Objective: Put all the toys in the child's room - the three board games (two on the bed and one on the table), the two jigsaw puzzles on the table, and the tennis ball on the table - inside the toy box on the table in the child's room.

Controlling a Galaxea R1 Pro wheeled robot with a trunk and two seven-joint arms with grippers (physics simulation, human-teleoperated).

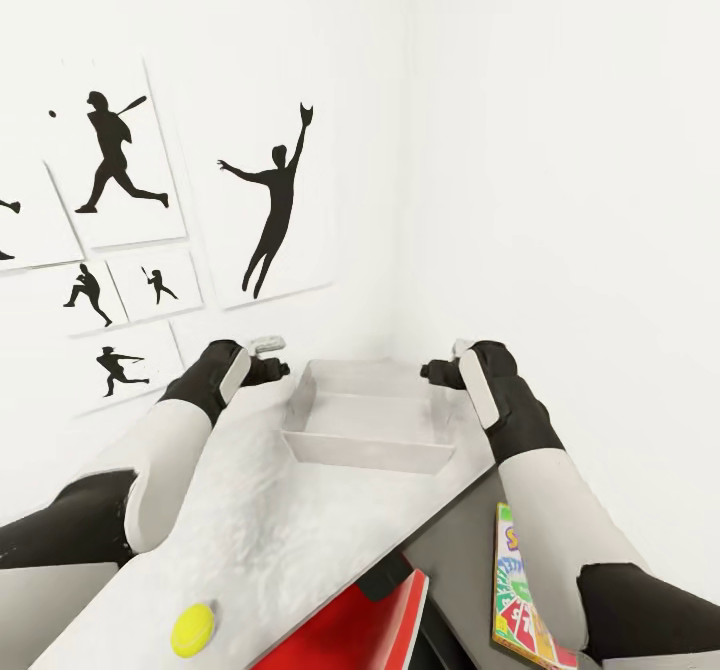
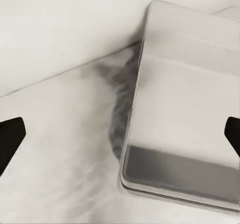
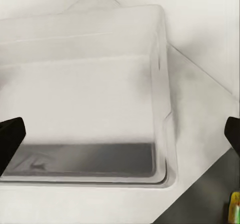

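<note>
You face a white corner of the room, with black baseball-player silhouette prints [image 1: 275, 205] on the wall to the left and the light grey tabletop [image 1: 250, 530] running toward that corner. Near your left forearm, at the table's near edge, sits the small yellow-green tennis ball [image 1: 193, 629], well behind your left gripper [image 1: 268, 358]. That gripper hovers just beside the left wall of the shallow light grey toy box [image 1: 370, 415]; its jaws stand wide apart and hold nothing. The toy box, with nothing in it, lies between your two grippers. Your right gripper [image 1: 445, 365] hangs at the box's right rim, jaws likewise spread wide and empty. Well behind it, by your right forearm, a flat colourful printed board game [image 1: 520, 595] rests on the dark grey desk section [image 1: 455, 550], next to a red object [image 1: 350, 630].
</note>
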